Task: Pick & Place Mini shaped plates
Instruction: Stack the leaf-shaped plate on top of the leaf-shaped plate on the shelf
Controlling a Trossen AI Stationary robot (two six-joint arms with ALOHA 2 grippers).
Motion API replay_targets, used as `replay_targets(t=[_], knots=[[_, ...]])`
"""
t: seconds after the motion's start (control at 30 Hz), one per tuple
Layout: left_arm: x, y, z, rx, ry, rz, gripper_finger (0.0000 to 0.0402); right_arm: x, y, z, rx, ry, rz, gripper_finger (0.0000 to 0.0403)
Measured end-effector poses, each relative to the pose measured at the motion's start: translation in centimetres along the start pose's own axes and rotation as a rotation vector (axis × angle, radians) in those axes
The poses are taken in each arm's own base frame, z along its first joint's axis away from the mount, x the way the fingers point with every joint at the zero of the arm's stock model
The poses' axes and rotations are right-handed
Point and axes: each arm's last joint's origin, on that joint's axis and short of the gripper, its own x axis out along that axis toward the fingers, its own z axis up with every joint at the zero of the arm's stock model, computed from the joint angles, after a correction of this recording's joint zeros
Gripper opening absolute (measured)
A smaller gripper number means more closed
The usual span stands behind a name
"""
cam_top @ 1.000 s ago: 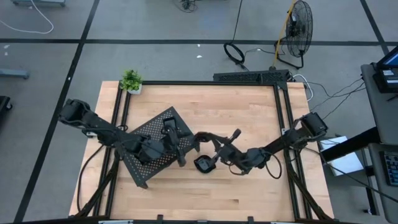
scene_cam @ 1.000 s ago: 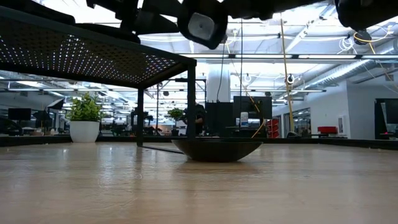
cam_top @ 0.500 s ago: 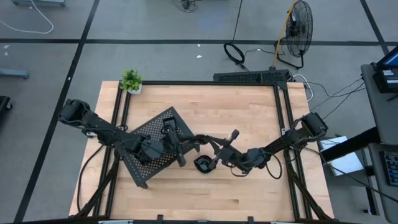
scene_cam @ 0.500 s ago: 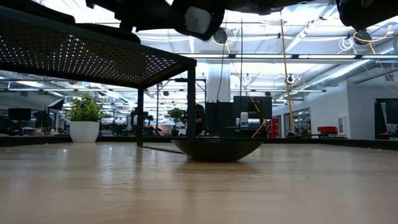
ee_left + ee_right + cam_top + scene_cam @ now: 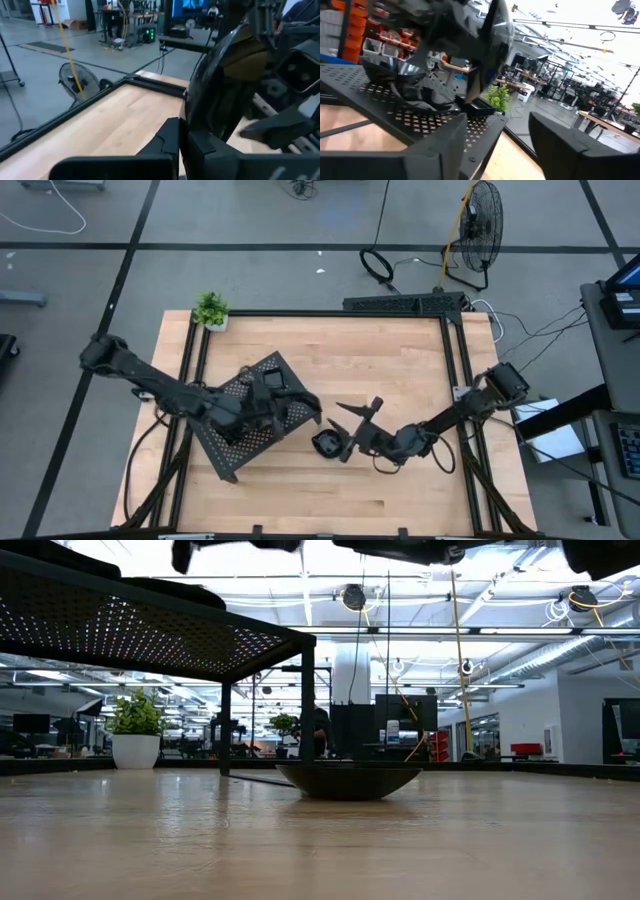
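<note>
One mini shaped plate (image 5: 225,75), glossy black, stands on edge in my left gripper (image 5: 182,132), which is shut on it over the right corner of the perforated tray (image 5: 240,435). In the high view the left gripper (image 5: 300,408) is just left of my right gripper (image 5: 358,412), which stands open and holds nothing. A second black plate (image 5: 325,444) rests by its underside on the wood below them, also seen in the low view (image 5: 347,780). More plates (image 5: 390,67) lie on the tray. My left gripper pinches the plate's rim (image 5: 192,112) between its two fingers, at the edge nearest the wrist. The fingers come level from the table's left. The plate stands on edge, lifted clear of table and tray.
The tray (image 5: 150,630) stands raised on legs (image 5: 307,705) above the wood. A small potted plant (image 5: 210,310) sits at the far left corner. Black frame rails (image 5: 450,380) run along the table's sides. Bare wood (image 5: 400,360) lies far right of the grippers.
My left gripper has shut on the plate that my right gripper held, and the right gripper has opened and let go. The left gripper has then drawn back toward the table's left, over the tray's corner, carrying the plate on edge.
</note>
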Motion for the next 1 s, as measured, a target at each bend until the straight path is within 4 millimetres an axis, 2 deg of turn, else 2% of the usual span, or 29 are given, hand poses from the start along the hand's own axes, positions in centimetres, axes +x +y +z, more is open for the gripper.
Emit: replay_targets(t=[0.13, 0.27, 0.4, 0.5, 0.7, 1.0], knots=[[-2.2, 1.5, 2.0, -0.032, 0.079, -0.021, 0.0004, -0.6, 0.4, 0.0, -0.019, 0.004, 0.025, 0.0227], [-4.3, 3.4, 4.2, -0.047, 0.303, 0.006, 0.0004, -0.6, 0.4, 0.0, -0.017, 0.003, 0.024, 0.0232], [-5.9, 5.0, 5.0, -0.129, 0.597, -0.003, 0.0003, -0.5, 0.4, 0.0, 0.004, 0.006, 0.026, 0.0225], [-6.4, 5.4, 4.6, -0.145, 0.699, 0.019, 0.0004, -0.3, 0.4, -0.1, 0.009, 0.008, 0.024, 0.022], [-6.1, 5.4, 3.1, -0.133, 0.772, 0.054, 0.0004, -0.3, 0.4, -0.3, 0.01, 0.018, 0.028, 0.0216], [-5.2, 4.8, 2.2, -0.093, 0.805, 0.05, 0.0046, -0.3, 0.5, -0.4, 0.013, 0.029, 0.034, 0.0214]])
